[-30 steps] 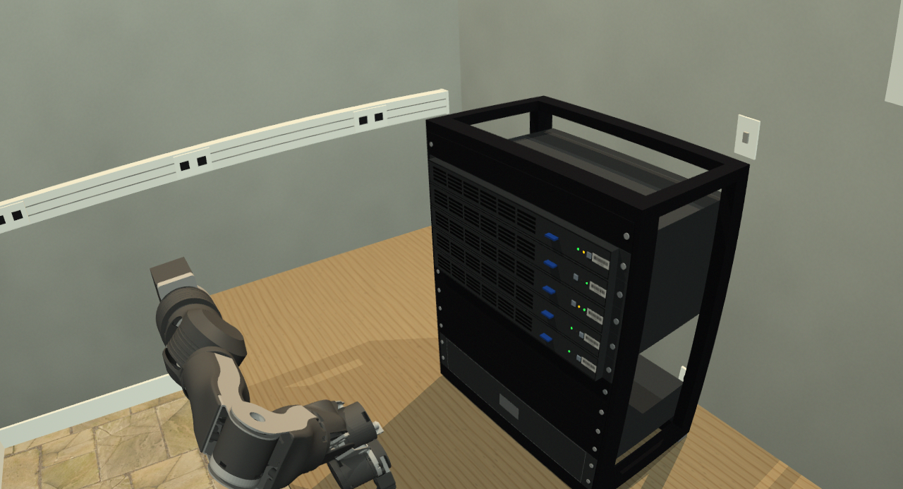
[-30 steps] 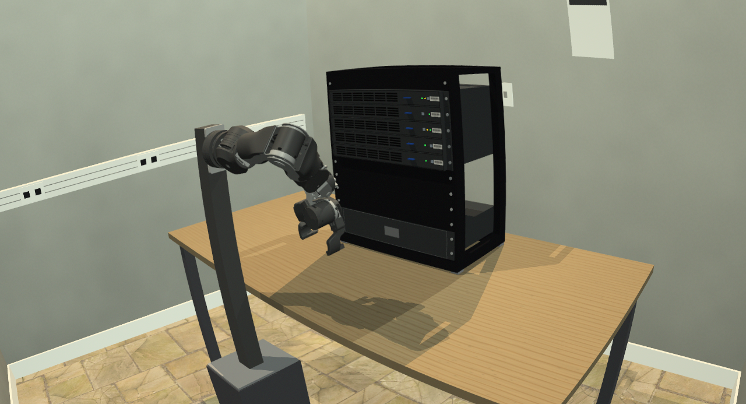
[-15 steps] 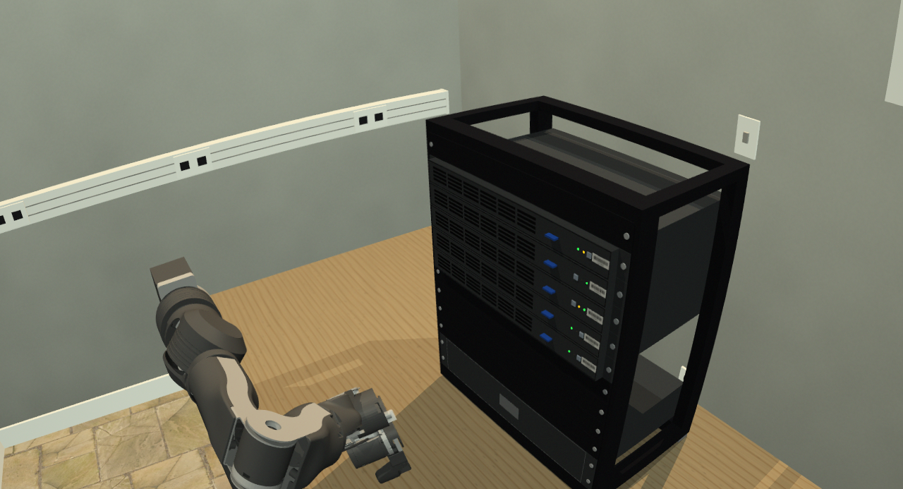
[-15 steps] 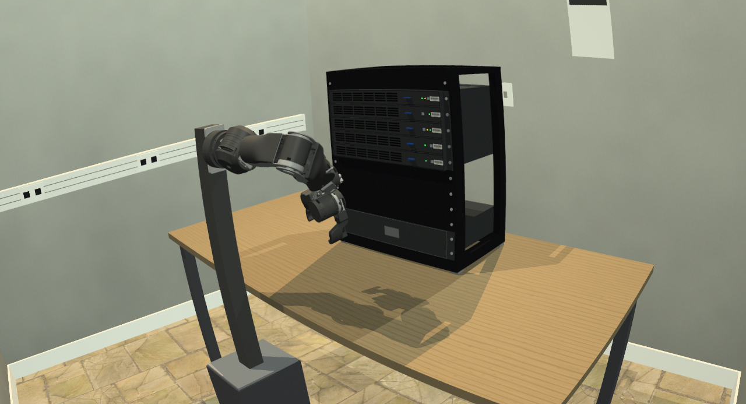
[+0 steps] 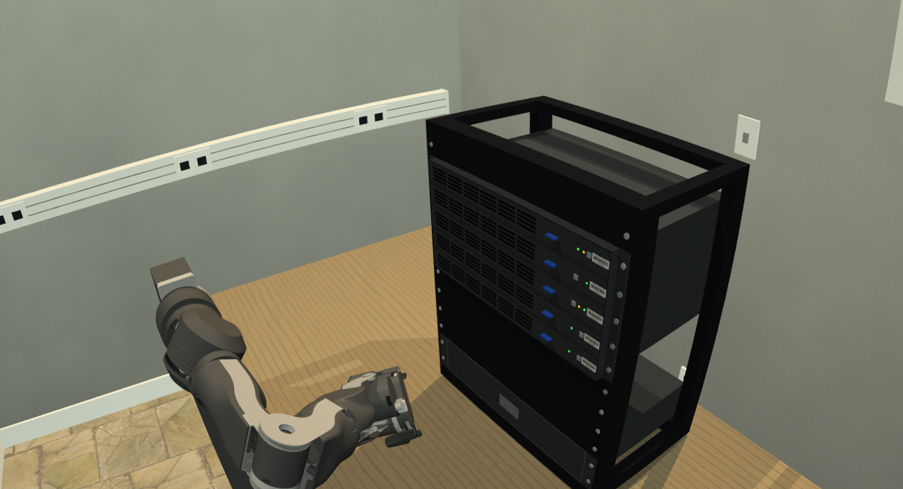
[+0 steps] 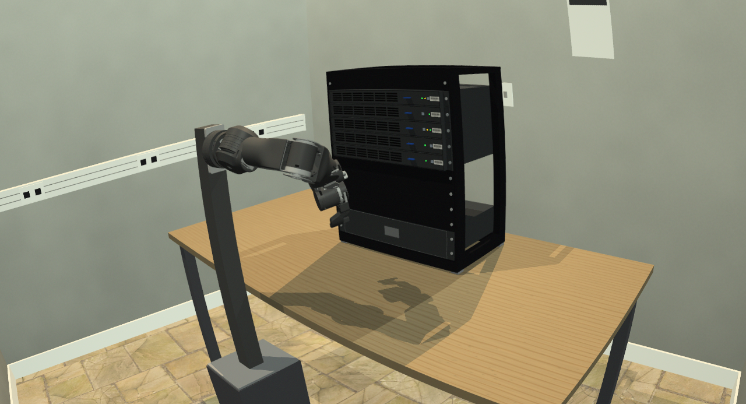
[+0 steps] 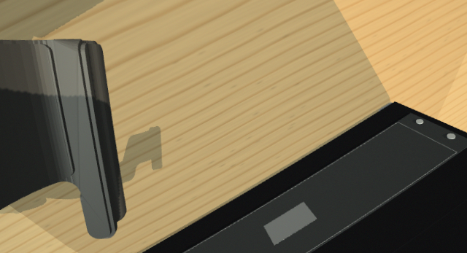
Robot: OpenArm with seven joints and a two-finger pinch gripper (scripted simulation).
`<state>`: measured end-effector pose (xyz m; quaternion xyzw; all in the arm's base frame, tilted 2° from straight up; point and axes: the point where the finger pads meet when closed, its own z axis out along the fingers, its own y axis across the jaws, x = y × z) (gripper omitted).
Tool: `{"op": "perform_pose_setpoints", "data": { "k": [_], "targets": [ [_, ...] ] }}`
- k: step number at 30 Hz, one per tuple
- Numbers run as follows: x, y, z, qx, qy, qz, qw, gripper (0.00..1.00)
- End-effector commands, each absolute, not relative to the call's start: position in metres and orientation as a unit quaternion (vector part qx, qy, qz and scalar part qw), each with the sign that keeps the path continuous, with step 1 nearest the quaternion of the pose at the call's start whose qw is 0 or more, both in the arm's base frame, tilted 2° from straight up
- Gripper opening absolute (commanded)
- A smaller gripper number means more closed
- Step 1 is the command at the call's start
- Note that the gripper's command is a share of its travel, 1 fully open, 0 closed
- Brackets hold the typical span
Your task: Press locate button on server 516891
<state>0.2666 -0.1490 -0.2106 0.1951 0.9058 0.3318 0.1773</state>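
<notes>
A black open-frame rack (image 5: 530, 168) (image 6: 498, 156) stands on the wooden table (image 5: 328, 296) (image 6: 521, 308) (image 7: 237, 82). Several servers (image 5: 499, 233) (image 6: 365, 125) are stacked in its upper half, each with a blue tab, small lights, a grey button and a white asset label at its right end. The labels are too small to read. I see no button lit blue. My gripper (image 5: 403, 405) (image 6: 341, 208) is open and empty. It hangs low in front of the rack's lower left corner, pointing down at the table. The wrist view shows one finger (image 7: 95, 143) and the rack's bottom panel (image 7: 346, 187).
The arm's post (image 6: 218, 245) stands off the table's left front edge. Walls stand close behind and to the right of the rack. A white socket rail (image 5: 221, 151) runs along the left wall.
</notes>
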Motion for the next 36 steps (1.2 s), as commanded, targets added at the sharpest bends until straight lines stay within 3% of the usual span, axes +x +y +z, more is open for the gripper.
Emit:
{"op": "perform_pose_setpoints", "data": {
  "k": [1,21,36],
  "targets": [
    [0.275,-0.145,-0.203,0.215,0.891,0.354,0.186,0.6],
    [0.334,-0.141,-0.142,0.375,0.741,0.514,0.217,0.6],
    [0.368,-0.179,-0.098,0.523,0.542,0.629,0.195,0.6]
  ]
}}
